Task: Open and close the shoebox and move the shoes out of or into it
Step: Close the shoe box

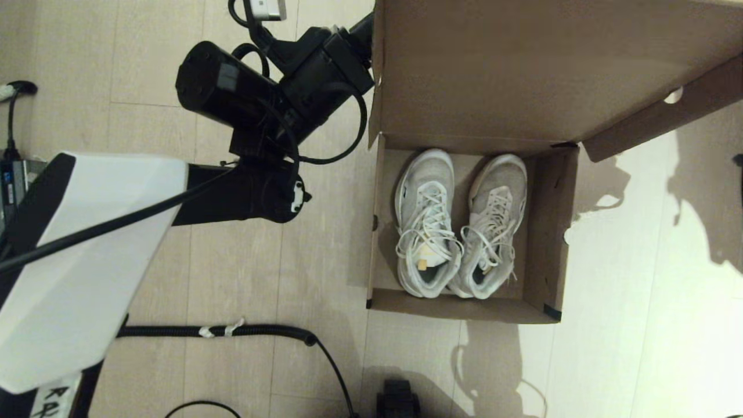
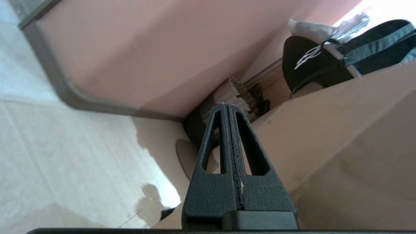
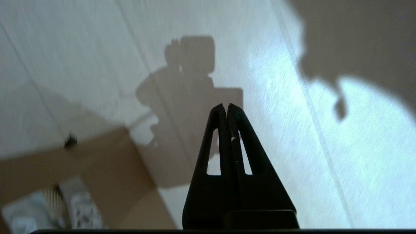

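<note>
keeping the left gripper (image 2: 227,109), fingers pressed together, against the lid of the shoebox (image 1: 548,244) at upper centre. easing the flap steadily over the shoes (image 1: 458,223). holding the right gripper (image 3: 226,109), also pressed together, well clear.

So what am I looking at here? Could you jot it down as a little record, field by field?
Box: brown cardboard shoebox on the floor, lid open
Contents: pair of white sneakers side by side inside
Left gripper: shut, empty, beside the raised lid
Right gripper: shut, empty, over bare floor next to the box
Other: black cables on the floor
</note>
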